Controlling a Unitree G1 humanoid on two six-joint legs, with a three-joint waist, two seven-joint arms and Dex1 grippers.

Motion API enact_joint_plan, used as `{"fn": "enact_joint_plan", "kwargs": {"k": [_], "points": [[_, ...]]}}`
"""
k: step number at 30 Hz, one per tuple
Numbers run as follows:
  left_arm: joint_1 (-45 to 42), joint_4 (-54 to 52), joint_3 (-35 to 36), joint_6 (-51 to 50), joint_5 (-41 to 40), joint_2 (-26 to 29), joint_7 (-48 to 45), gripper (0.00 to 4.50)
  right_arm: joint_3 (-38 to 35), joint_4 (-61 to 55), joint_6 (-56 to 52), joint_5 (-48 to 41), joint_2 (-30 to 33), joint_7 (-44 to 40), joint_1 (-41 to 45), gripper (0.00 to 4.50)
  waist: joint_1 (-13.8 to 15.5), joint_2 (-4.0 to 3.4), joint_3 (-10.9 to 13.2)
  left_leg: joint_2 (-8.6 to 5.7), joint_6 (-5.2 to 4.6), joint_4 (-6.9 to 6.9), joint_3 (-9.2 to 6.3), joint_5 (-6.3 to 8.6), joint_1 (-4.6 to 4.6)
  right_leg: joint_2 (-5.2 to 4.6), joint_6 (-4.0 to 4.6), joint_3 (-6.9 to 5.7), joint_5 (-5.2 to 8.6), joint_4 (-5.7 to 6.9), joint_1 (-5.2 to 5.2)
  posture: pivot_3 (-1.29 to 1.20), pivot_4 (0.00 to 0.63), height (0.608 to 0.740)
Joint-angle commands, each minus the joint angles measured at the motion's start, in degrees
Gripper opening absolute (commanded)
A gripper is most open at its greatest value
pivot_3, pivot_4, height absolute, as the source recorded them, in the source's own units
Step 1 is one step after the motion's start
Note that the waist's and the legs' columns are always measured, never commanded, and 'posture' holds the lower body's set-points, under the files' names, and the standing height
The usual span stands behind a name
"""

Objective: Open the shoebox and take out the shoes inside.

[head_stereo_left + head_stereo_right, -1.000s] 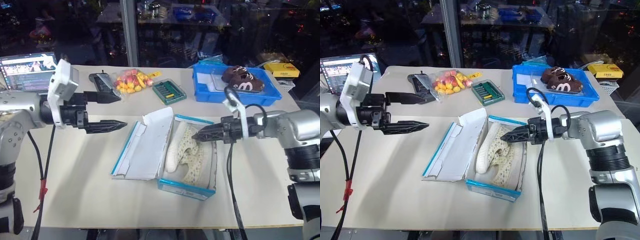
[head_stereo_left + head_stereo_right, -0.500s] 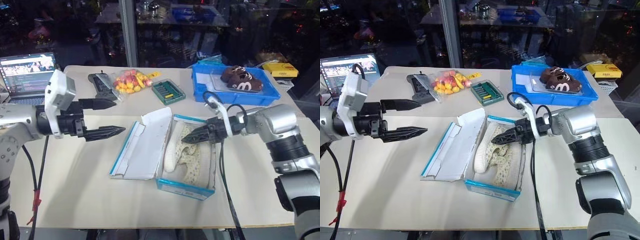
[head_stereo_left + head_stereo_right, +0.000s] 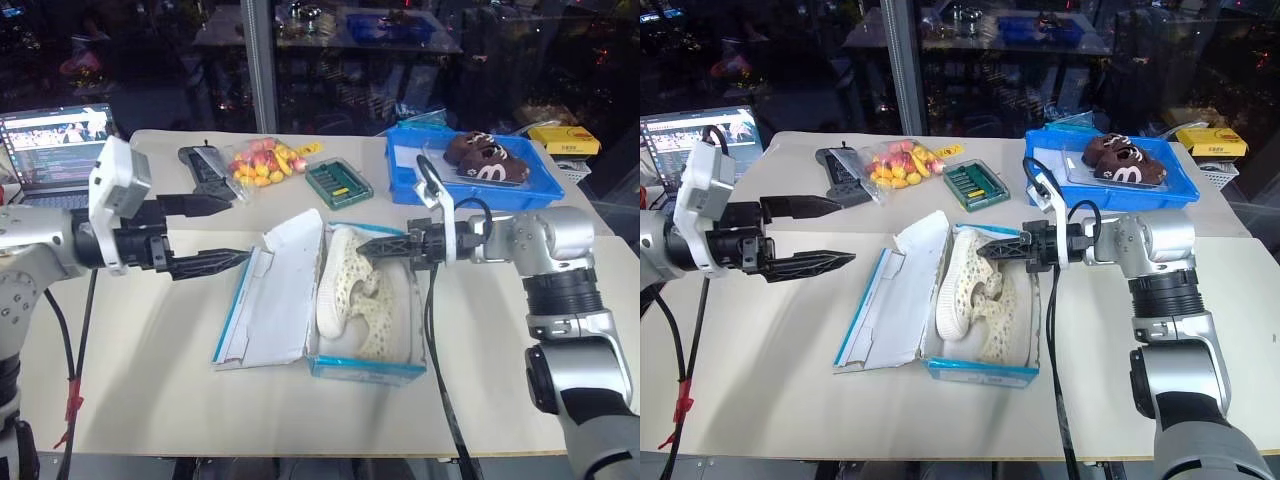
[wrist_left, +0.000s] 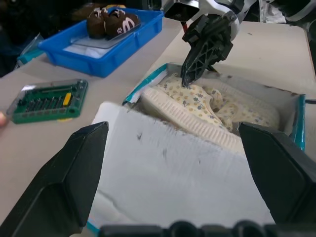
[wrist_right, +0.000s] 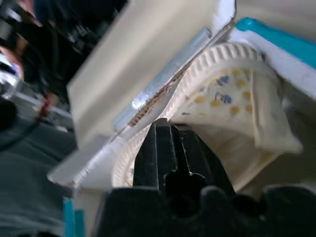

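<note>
The blue shoebox point(image 3: 362, 368) lies open mid-table, its white-lined lid point(image 3: 268, 295) folded out to the left. Two cream speckled shoes are inside. One shoe point(image 3: 345, 285) is tipped up on its side against the lid, the other shoe point(image 3: 390, 320) lies flat. My right gripper point(image 3: 362, 245) reaches in from the right, shut on the tipped shoe's upper edge. The left wrist view also shows that right gripper point(image 4: 189, 79) and the shoes point(image 4: 197, 106). Left of the lid, my left gripper point(image 3: 238, 231) hovers open, pointing at the box, holding nothing.
A blue tray point(image 3: 470, 198) with dark brown shoes point(image 3: 485, 160) sits at the back right, a yellow box point(image 3: 572, 140) beyond it. Behind the shoebox are a green tool case point(image 3: 338, 182), a bag of yellow and pink items point(image 3: 262, 162) and a black device point(image 3: 205, 163). A laptop point(image 3: 55, 140) stands far left.
My right gripper closed and moved left and up. The shoe it grips tipped up onto its side, and the box and lid slid a little left. The left gripper stayed put.
</note>
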State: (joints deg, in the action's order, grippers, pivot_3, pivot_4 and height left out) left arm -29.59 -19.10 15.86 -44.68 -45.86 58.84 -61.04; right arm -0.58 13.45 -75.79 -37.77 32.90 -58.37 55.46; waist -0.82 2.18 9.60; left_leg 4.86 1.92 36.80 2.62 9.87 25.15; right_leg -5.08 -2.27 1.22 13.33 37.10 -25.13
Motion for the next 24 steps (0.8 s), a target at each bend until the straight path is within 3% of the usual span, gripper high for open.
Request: {"fn": "enact_joint_plan", "kwargs": {"k": [1,8,11,14,16,17,22,24], "points": [[-2.9,0.9,-0.9,1.8,0.8,0.6,-1.0,4.5,-5.9,-6.6,-2.1,-5.2,-1.2,2.1,0.2,0.12,0.0,0.0,0.0,0.0,0.0,0.0,-0.01,0.0,0.0,0.0,0.0,-0.01,0.0,0.0,0.0,0.0,0.15,0.739],[-4.1,2.0,-2.0,2.3,1.4,0.6,-2.0,4.5,-13.7,-9.5,-5.9,-13.2,-3.8,4.8,0.5,0.12,0.0,-0.02,0.0,0.0,0.0,-0.01,-0.01,0.0,0.01,0.0,0.0,-0.01,0.0,0.0,0.0,0.0,0.15,0.739],[-4.8,2.2,-2.4,2.3,1.5,0.4,-2.2,4.5,-0.1,-14.3,3.5,-2.8,2.0,4.3,-6.6,0.12,0.1,-0.02,0.0,0.0,0.0,0.0,-0.01,0.0,0.01,0.0,0.0,-0.01,0.0,0.0,0.01,0.0,0.15,0.739],[-5.2,2.5,-2.6,2.3,1.7,0.4,-2.5,4.5,-1.1,-12.1,3.4,-4.2,1.2,4.5,-6.4,0.12,0.1,-0.02,0.0,0.0,0.0,0.0,-0.04,0.0,0.0,-0.01,-0.03,-0.05,0.02,-0.03,0.06,0.0,0.15,0.739],[-5.3,2.4,-2.6,2.3,1.8,0.3,-2.5,4.5,7.0,-14.0,12.7,4.6,4.9,4.1,-8.2,0.12,0.0,-0.07,0.0,-0.03,0.0,0.01,-0.02,0.0,0.01,-0.02,-0.01,0.0,0.0,0.0,0.03,0.0,0.15,0.739],[-5.4,2.3,-2.6,2.2,1.7,0.3,-2.5,4.5,7.7,-13.9,13.8,5.4,4.8,4.2,-8.4,0.12,0.0,-0.07,0.0,-0.03,0.0,0.01,-0.02,0.0,0.01,-0.01,-0.01,0.01,-0.01,0.0,0.02,0.0,0.15,0.739],[-5.4,2.2,-2.7,2.1,1.7,0.3,-2.5,4.5,0.6,-12.1,9.6,-2.4,1.2,3.2,-5.8,0.12,0.0,-0.07,0.0,-0.02,0.0,0.0,-0.04,0.0,0.02,0.0,-0.03,0.0,0.01,-0.02,0.02,0.0,0.15,0.739],[-5.2,1.9,-2.5,2.0,1.6,0.3,-2.5,4.5,-6.7,-10.3,6.5,-9.1,-0.8,3.7,-2.0,0.12,0.0,-0.06,0.0,-0.02,0.0,0.0,-0.05,0.0,0.02,0.0,-0.02,-0.01,0.01,0.0,0.02,0.0,0.15,0.739]]}}
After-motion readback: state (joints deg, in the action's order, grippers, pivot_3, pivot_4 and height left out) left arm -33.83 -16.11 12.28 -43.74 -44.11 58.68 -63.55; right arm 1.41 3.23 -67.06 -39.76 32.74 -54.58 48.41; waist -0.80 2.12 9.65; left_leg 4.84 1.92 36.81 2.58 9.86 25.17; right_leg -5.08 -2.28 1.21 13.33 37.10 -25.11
